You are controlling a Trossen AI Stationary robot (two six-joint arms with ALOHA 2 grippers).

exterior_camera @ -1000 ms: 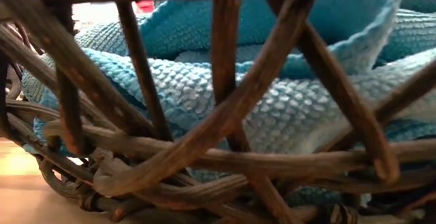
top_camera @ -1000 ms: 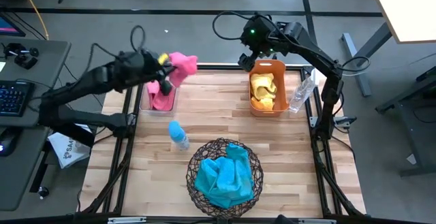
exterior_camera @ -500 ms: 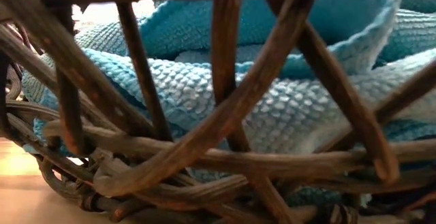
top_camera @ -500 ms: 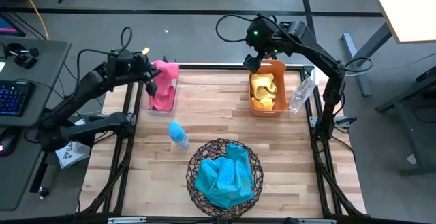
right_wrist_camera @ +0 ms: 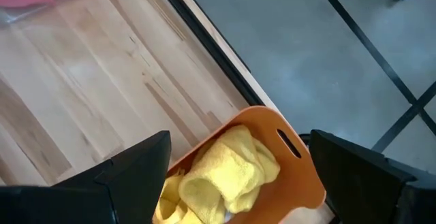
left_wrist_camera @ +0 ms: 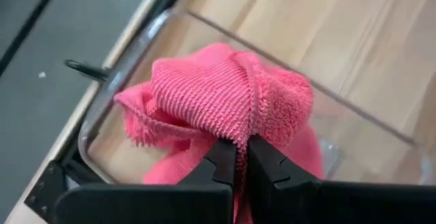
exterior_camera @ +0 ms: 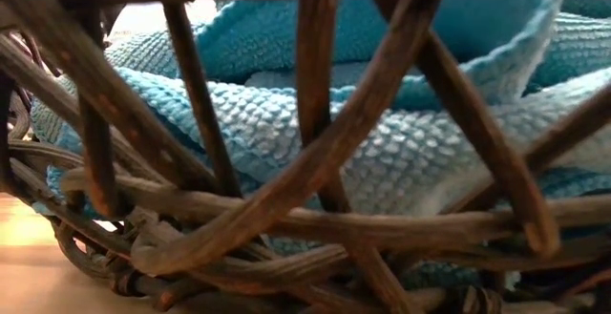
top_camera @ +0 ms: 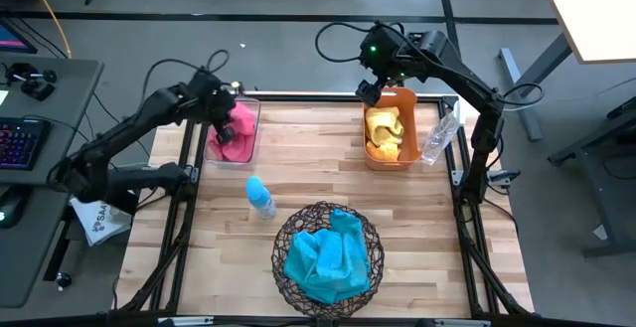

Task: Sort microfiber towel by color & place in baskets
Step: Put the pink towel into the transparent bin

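Observation:
My left gripper [top_camera: 221, 109] [left_wrist_camera: 242, 157] is over the clear tub [top_camera: 254, 106] [left_wrist_camera: 129, 54] at the table's far left, shut on a pink towel [top_camera: 238, 120] [left_wrist_camera: 214, 91]. More pink cloth [top_camera: 235, 146] lies in the tub beneath. My right gripper [top_camera: 369, 90] [right_wrist_camera: 240, 142] hangs open above the far end of the orange bin [top_camera: 401, 96] [right_wrist_camera: 286, 139], which holds yellow towels [top_camera: 386, 131] [right_wrist_camera: 221, 169]. Teal towels [top_camera: 323, 257] [exterior_camera: 363, 133] fill the round wire basket [top_camera: 288, 230] [exterior_camera: 315, 94] near the front edge. My left gripper pinches a bunched fold of the pink towel [left_wrist_camera: 240, 130] between its two fingers, coming from above and slanting down into the tub. The towel humps up ahead of the fingers, slack, and its lower part lies in the tub on the other pink cloth.
A small light-blue bottle [top_camera: 259, 197] stands on the table between the tub and the wire basket. A clear plastic bottle [top_camera: 437, 136] lies beside the orange bin, near the right rail. Bare wood [top_camera: 313, 158] shows between the three containers.
My left gripper has carried the pink towel from above the tub's far right corner toward the table's left and then down. The towel, hanging clear a second ago, now sits bunched in the tub, still held.

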